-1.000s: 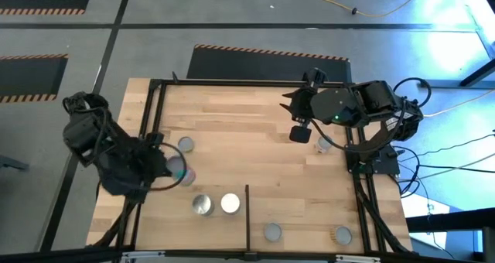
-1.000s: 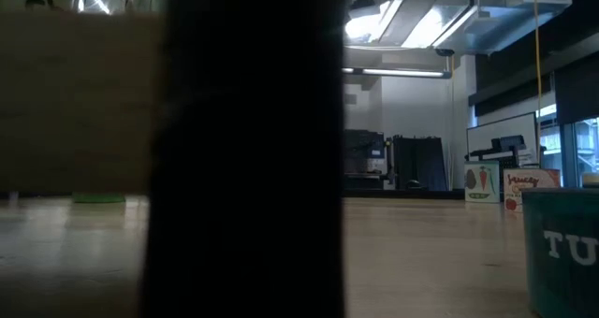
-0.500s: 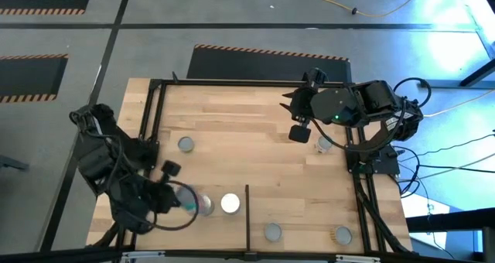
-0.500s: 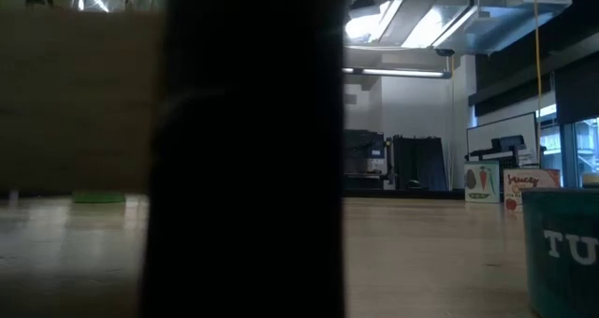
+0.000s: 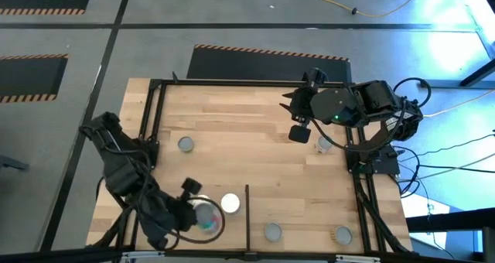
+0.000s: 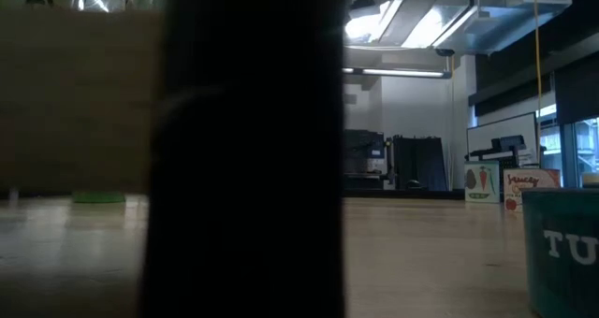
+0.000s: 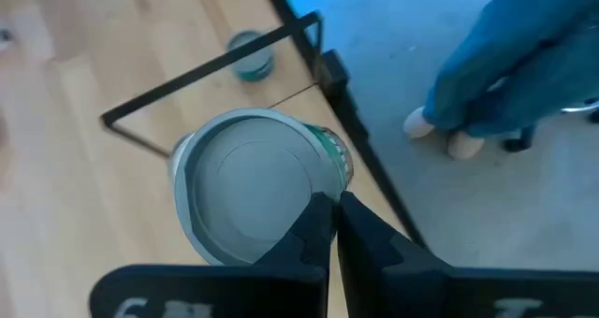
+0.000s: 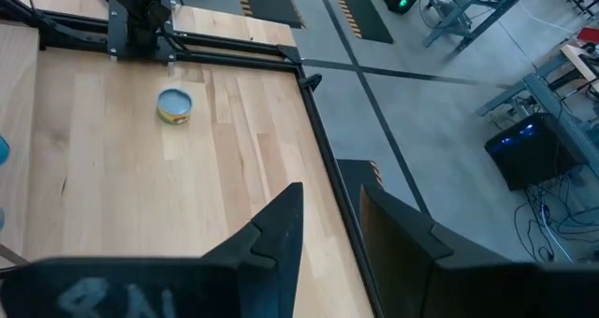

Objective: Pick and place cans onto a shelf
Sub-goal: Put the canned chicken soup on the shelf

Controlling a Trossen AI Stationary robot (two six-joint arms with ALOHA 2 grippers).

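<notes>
- The left gripper (image 5: 203, 216) hung well above the near-left part of the wooden tabletop (image 5: 247, 139), just left of the thin black divider bar (image 5: 247, 216); in the left wrist view its fingers (image 7: 318, 229) were pressed together with no gap, their tips pinching the rim of a grey-topped can (image 7: 248, 182).
- That can (image 5: 206, 219) hung in the air from the gripper's fingers; a white-topped can (image 5: 230, 203) stood just beside it, towards the divider bar.
- Another grey-topped can (image 5: 186, 145) stood apart, farther back on the left half of the tabletop.
- Right of the divider bar, near the front edge, stood a grey-topped can (image 5: 272, 232) and a tan-topped can (image 5: 342, 234), well apart from each other.
- The right gripper (image 5: 298, 131) waited above the far-right part of the tabletop; its fingers (image 8: 281, 229) stood apart with a clear gap and held nothing; a pale-topped can (image 5: 323, 145) stood on the tabletop just beside it, partly hidden by the arm.
- The black metal frame (image 5: 232, 81) edged the tabletop on all sides.
- In the low view a wide dark post (image 6: 248, 150) filled the middle, and a teal container (image 6: 562, 248) showed at the right edge.
- In the left wrist view, a blue-clad part of a person (image 7: 524, 65) showed beyond the frame.
</notes>
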